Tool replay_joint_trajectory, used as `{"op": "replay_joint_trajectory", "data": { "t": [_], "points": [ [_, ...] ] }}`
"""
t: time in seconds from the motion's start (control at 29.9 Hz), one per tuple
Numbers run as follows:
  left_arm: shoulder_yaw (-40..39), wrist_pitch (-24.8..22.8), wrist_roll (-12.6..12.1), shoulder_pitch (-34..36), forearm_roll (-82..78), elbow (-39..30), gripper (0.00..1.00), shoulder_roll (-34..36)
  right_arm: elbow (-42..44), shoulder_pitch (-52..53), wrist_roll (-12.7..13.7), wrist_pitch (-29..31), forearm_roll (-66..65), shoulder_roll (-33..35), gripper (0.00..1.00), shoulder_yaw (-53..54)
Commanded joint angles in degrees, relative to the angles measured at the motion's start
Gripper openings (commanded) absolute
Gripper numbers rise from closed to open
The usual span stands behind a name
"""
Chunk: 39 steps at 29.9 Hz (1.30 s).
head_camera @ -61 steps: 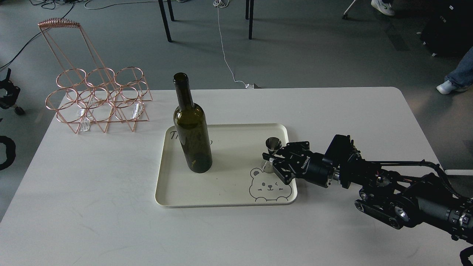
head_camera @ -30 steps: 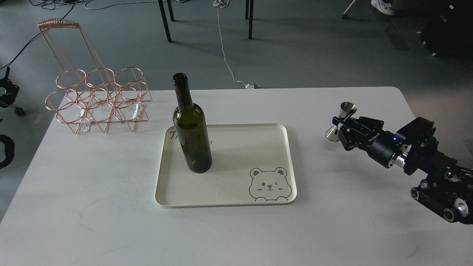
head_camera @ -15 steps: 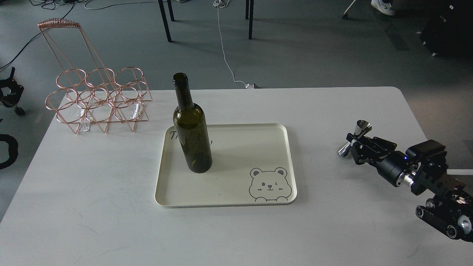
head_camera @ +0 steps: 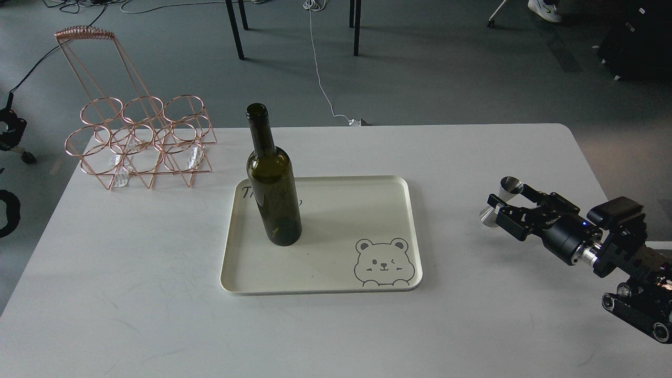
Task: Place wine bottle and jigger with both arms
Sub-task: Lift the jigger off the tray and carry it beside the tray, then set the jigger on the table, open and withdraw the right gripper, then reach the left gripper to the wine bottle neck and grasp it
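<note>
**A:** Right gripper [head_camera: 500, 206] is releasing the steel jigger [head_camera: 499, 202], now standing on the white table [head_camera: 157, 294] well right of the tray [head_camera: 320, 283]. Tips for backing away?

**B:** It's a slick hourglass with small rims, so I'd keep the fingers clear of it and back off slowly. Looks upright.

**A:** And the wine bottle [head_camera: 273, 184]?

**B:** Smooth dark green glass, upright on the cream tray. Left gripper isn't in view. Tall and narrow, so grab it low.
</note>
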<state>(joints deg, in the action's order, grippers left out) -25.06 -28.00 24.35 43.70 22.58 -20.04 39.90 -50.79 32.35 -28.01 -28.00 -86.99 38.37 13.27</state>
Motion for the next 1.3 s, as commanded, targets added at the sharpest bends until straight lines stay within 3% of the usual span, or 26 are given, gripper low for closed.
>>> {"op": "replay_joint_trajectory", "data": {
  "t": [0.0,0.3,0.53,0.77,1.04,1.27],
  "points": [
    [0.09,0.0,-0.09,-0.02,0.0,0.0,0.99,0.0,-6.58,0.0,0.01,0.0,0.07,5.47,0.94,0.26],
    [0.36,0.0,-0.26,-0.1,-0.17,-0.44,0.99,0.17,-19.25,4.29,0.01,0.0,5.77,16.21,0.95,1.84],
    [0.45,0.0,-1.14,1.29,-5.34,-0.61,0.98,3.33,-16.98,14.23,0.01,0.0,21.66,14.9,0.95,2.55],
    [0.36,0.0,-0.88,7.54,-25.37,-3.76,0.98,8.6,-10.04,19.24,0.01,1.44,38.19,7.87,0.96,2.81],
    [0.27,0.0,-0.79,7.72,-36.45,-30.11,0.98,23.1,-4.33,19.25,0.01,11.38,58.75,1.98,0.97,8.35],
    [-0.43,0.0,-0.88,7.81,-66.57,-57.0,0.98,31.72,3.41,18.98,0.01,22.09,76.07,-1.62,0.97,11.07]
  ]
}}
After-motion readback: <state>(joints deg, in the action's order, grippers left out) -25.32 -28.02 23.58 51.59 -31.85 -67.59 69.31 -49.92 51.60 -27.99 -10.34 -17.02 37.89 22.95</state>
